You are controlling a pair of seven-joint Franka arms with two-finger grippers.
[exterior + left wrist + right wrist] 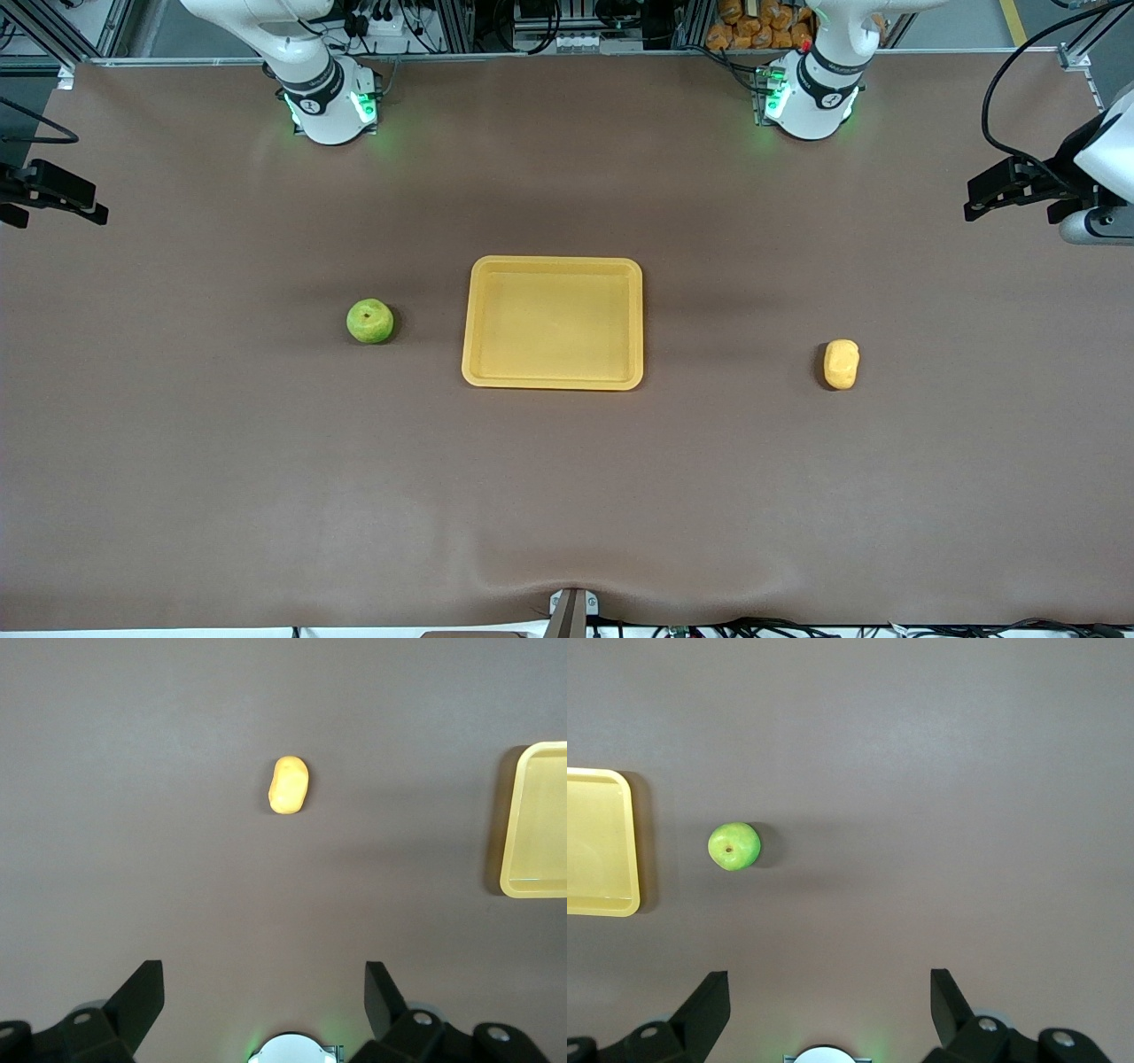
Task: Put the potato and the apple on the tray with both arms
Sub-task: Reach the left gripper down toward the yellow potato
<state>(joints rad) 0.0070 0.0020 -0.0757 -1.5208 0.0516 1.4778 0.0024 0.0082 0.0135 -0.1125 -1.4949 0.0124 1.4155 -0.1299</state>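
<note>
Nothing gripped yet. Left end effector (264,1005) up high over the left arm's end of the desk, black fingers spread wide, empty. Right end effector (829,1005) likewise raised over the right arm's end, fingers wide apart, empty.

Small oblong yellow-orange potato (842,364) lying on the brown desk (567,496) toward the left arm's end, well apart from the flat rectangular yellow plastic tray (552,380). Small round green apple (369,321) near the tray on the right arm's end, stem dimple up, not touching the rim. Tray bare, mid-desk.

Likely trouble, judged from here: round apple rolling off if pinched off-centre; matte potato twisting if taken along its long axis rather than across; low rim clipped on a shallow approach, shoving the tray; both arms converging on the tray together and colliding.

Surface: matte brown covering, smooth, slightly rippled at the edge nearest the front camera. Room: aluminium framing, cables and equipment along the bases' edge, green-lit arm bases, a heap of orange-brown items past the desk edge.
</note>
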